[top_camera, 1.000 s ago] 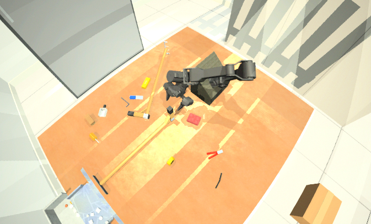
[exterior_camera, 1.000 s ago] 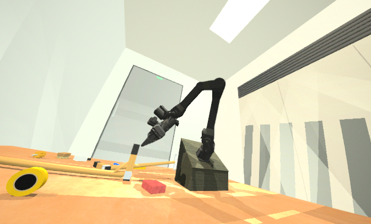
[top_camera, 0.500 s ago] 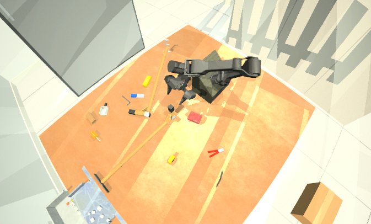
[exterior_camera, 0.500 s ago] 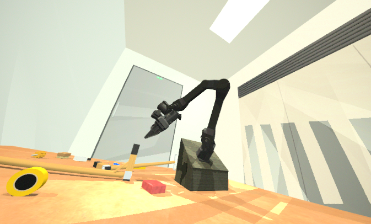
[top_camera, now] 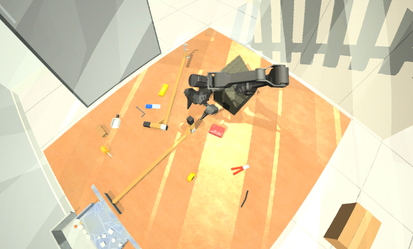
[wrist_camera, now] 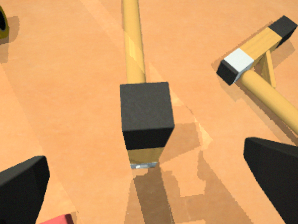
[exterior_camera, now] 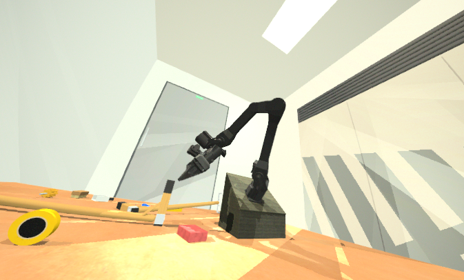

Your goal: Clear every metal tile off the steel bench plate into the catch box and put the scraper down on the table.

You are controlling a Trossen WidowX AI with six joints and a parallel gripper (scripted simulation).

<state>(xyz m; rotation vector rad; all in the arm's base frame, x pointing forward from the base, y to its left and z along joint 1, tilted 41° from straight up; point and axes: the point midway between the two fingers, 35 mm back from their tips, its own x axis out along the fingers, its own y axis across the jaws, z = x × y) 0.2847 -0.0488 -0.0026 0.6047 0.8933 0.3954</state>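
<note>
Near the table's upper corner in the top view, we hover our black two-fingered gripper (top_camera: 194, 113) (exterior_camera: 179, 179) (wrist_camera: 149, 156) wide open, nothing between its fingers, over the upright black-capped wooden grip (top_camera: 190, 120) (exterior_camera: 165, 200) (wrist_camera: 147, 107) of the long wooden scraper (top_camera: 152, 166) (exterior_camera: 70, 210) (wrist_camera: 134, 45). Its pole slants down toward the table's lower-left edge, where the dark blade (top_camera: 117, 209) sits just beside the blue-grey steel bench plate (top_camera: 91, 218). We see several small pale metal tiles (top_camera: 110, 231) on that plate; others lie near the grey-walled catch box (top_camera: 56, 236), and we cannot tell exactly which are inside. Between us and the left corner lies a second wooden-poled tool (top_camera: 174, 89) (exterior_camera: 192, 204) (wrist_camera: 270, 100). Our red block (top_camera: 216, 130) (exterior_camera: 192, 233) (wrist_camera: 57, 220) rests near the scraper's grip, farther toward the right corner.
</note>
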